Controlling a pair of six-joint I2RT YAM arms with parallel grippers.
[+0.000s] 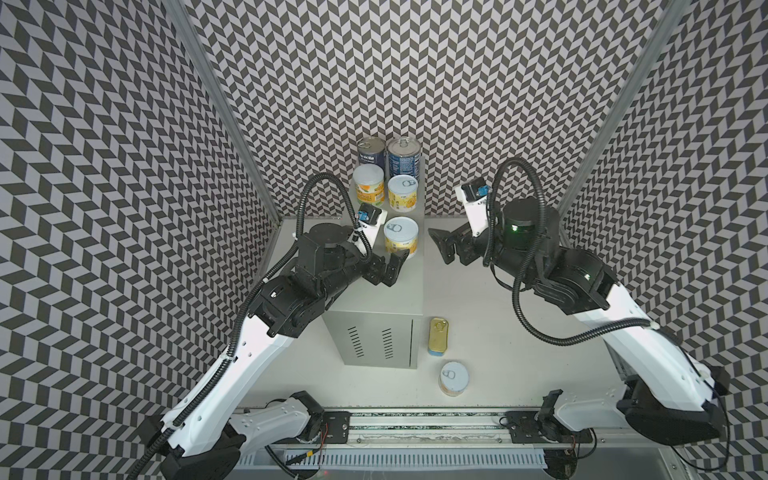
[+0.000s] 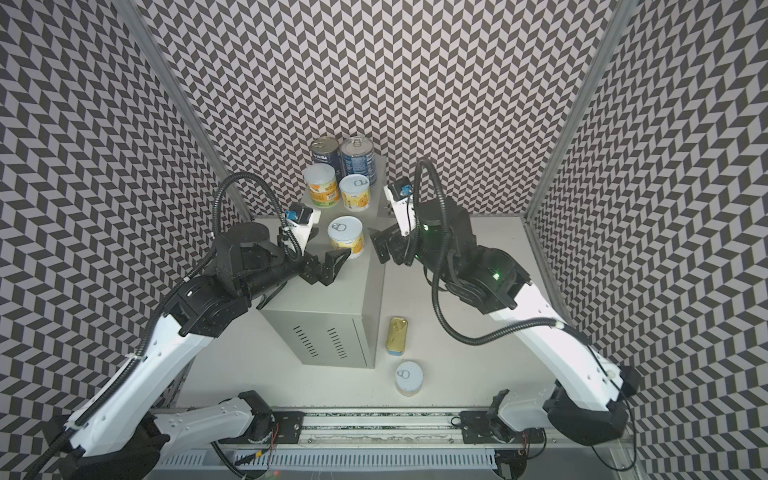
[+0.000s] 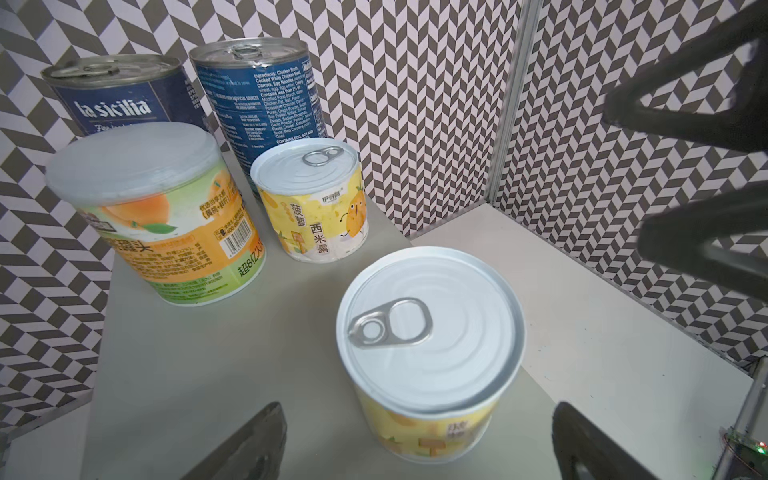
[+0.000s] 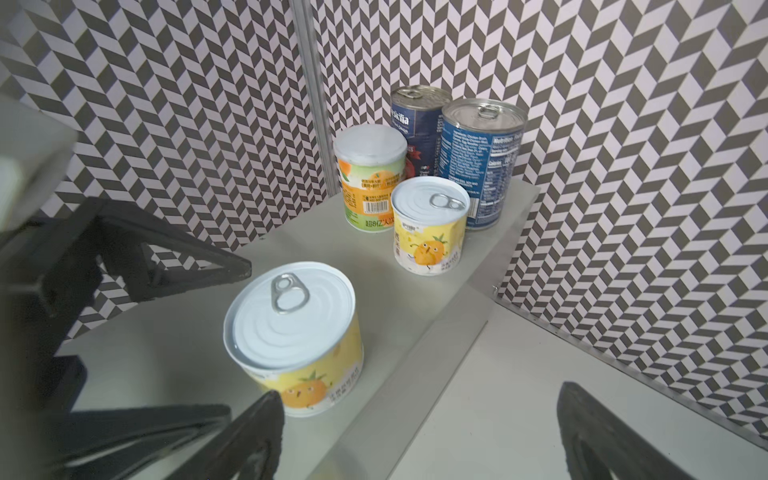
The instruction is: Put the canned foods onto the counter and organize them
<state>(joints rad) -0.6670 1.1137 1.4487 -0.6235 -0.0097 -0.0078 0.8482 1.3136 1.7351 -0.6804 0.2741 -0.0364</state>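
Robot lab test cell. Chevron-patterned wall panels (image 1: 415, 62) close left, far and right sides; aluminium corner posts (image 1: 222, 104) frame them. White bench (image 1: 478, 353) inside. Left arm (image 1: 253, 357) and right arm (image 1: 644, 353), white-and-black, mounted on rail (image 1: 415, 419) along near edge. Corrugated cable conduit (image 1: 561, 343) loops off arms; slotted cable duct (image 1: 415, 459) runs nearest. Grey vented metal cabinet (image 1: 374, 332) stands on bench.

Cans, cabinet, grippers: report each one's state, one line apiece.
Light-grey metal cabinet: upright, bearing five cans.
Two tall dark-blue-labelled silver-lidded cans: upright, sealed, on the cabinet top.
Three short yellow-orange fruit cans: upright on the cabinet top, ungripped.
Gold-topped rectangular tin: on the white tabletop, unplaced.
Fourth short white-lidded can: upright on the tabletop, unplaced.
Left gripper: open, empty.
Right gripper: open, empty.
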